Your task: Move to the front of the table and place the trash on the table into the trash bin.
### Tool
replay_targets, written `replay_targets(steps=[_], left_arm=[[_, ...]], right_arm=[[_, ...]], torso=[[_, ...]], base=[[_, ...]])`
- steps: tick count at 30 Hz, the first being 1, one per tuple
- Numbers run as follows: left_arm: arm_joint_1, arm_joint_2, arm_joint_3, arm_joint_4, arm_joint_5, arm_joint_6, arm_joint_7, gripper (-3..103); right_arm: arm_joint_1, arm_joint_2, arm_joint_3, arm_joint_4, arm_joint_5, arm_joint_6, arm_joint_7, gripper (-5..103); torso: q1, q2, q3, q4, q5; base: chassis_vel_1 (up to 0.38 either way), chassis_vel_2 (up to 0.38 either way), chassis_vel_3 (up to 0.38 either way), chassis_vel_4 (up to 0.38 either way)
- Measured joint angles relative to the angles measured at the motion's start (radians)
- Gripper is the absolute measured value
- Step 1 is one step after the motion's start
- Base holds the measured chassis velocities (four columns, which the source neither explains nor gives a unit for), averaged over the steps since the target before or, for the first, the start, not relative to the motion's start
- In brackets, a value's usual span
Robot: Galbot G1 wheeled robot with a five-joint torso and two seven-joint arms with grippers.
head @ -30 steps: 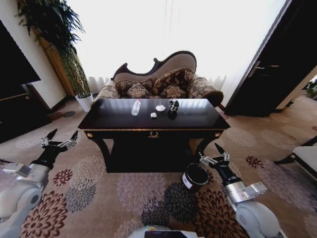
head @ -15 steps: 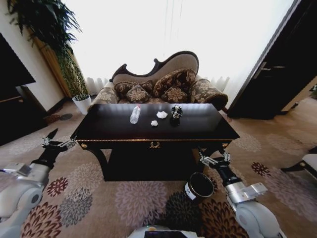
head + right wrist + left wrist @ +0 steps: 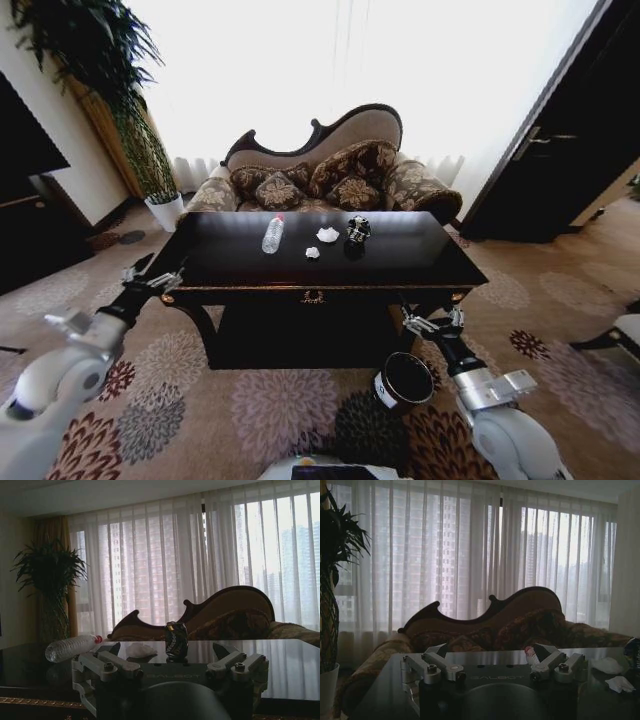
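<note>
Robot now at bench [image 3: 320, 275] front. Left pincer [image 3: 153, 277] & right pincer [image 3: 432, 322] both spread, empty. Trash [image 3: 313, 238] all beyond pincers on bench; trash bin [image 3: 403, 380] just below right pincer. Nothing binned yet.

The head camera looked down at the surface [image 3: 400, 255] from its front, while both wrist cameras faced across it at top level toward the sofa [image 3: 320, 170].
</note>
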Motion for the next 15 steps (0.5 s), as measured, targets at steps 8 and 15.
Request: replay_targets(steps=[8,15], left_arm=[[-0.185,0.080,0.186,0.121,-0.007,0.028,-0.007,97],[-0.403,0.092,0.403,0.197,-0.018,0.043,-0.011,97]], right_arm=[[-0.008,0.002,0.020,-0.017,0.018,0.007,-0.007,100],[0.001,0.005,0.016,-0.015,0.017,0.004,-0.006,100]], torso=[[0.000,0.000,0.000,-0.0007,0.0000],[0.000,0.000,0.000,-0.0009,0.0001]], base=[[0.000,0.000,0.000,0.000],[0.000,0.000,0.000,0.000]])
